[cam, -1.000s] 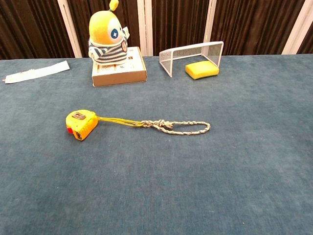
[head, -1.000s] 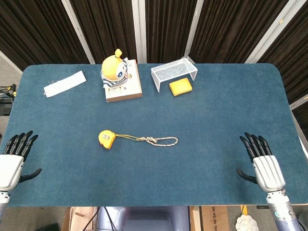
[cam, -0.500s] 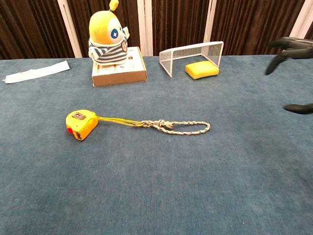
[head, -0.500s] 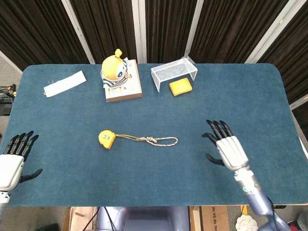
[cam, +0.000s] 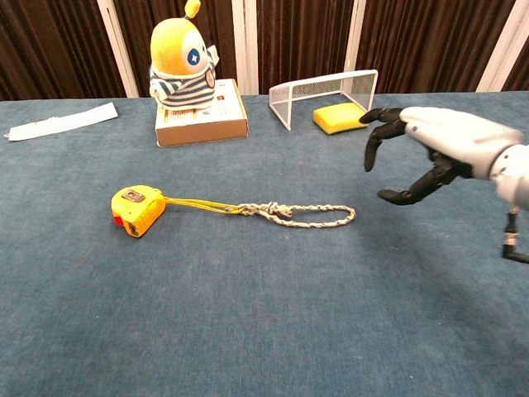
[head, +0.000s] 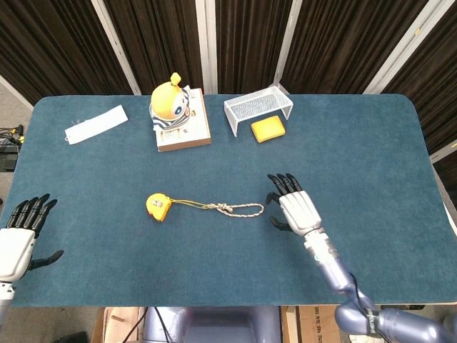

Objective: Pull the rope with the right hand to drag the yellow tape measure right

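The yellow tape measure (head: 158,206) (cam: 137,209) lies on the blue table left of centre. A yellow cord runs right from it to a knot, then a pale braided rope loop (head: 241,209) (cam: 307,216). My right hand (head: 296,208) (cam: 436,144) hovers just right of the loop's end, above the table, fingers spread and holding nothing. At the lower left edge of the head view my left hand (head: 20,236) hovers open, far from the tape measure; the chest view does not show it.
A yellow striped plush toy (head: 171,106) sits on a box (head: 184,134) at the back. A white wire mesh goal (head: 258,106) with a yellow sponge (head: 268,129) stands behind my right hand. A white paper strip (head: 96,123) lies at the back left.
My right hand has swept left from the table's right edge to just right of the rope loop. The left hand, rope and tape measure have not moved.
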### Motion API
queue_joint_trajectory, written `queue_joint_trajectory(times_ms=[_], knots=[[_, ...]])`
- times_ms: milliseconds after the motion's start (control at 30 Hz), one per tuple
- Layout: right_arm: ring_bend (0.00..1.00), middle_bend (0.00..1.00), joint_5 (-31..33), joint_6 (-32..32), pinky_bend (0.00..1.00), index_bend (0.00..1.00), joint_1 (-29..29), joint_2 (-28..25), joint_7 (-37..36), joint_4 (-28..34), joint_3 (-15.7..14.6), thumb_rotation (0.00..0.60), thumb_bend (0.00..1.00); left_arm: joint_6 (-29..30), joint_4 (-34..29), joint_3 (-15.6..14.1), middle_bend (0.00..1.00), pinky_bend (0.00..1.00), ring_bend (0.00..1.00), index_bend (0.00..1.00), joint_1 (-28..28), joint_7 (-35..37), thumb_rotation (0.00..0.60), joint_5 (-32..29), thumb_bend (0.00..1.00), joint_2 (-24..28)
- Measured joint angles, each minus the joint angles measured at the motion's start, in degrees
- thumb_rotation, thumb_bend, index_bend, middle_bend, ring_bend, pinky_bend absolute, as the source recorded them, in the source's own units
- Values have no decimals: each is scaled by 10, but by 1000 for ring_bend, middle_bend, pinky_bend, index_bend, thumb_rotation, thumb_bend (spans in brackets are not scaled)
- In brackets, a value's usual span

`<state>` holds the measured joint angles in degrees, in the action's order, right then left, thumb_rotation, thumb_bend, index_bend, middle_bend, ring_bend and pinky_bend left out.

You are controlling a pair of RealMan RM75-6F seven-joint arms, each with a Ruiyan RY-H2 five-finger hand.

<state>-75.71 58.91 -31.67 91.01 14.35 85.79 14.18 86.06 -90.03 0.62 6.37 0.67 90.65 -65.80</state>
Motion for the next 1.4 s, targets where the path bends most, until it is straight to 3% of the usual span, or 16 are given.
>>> queue_joint_trajectory(times_ms=[300,567,1400], knots=[[0,107,54,-25,0,487,-36,80,21,-76,8,600,366,-8,-1,1,0,0,0,0,3,11,600,-6,0,2],[0,109,73,-31,0,517,-46,115,21,-127,2,600,402,-12,-1,1,0,0,0,0,5,17,600,-7,0,3],[0,113,79,-12,0,544,-40,125,3,-141,-12,600,406,-14,-4,1,0,0,0,0,7,14,600,-7,0,1]])
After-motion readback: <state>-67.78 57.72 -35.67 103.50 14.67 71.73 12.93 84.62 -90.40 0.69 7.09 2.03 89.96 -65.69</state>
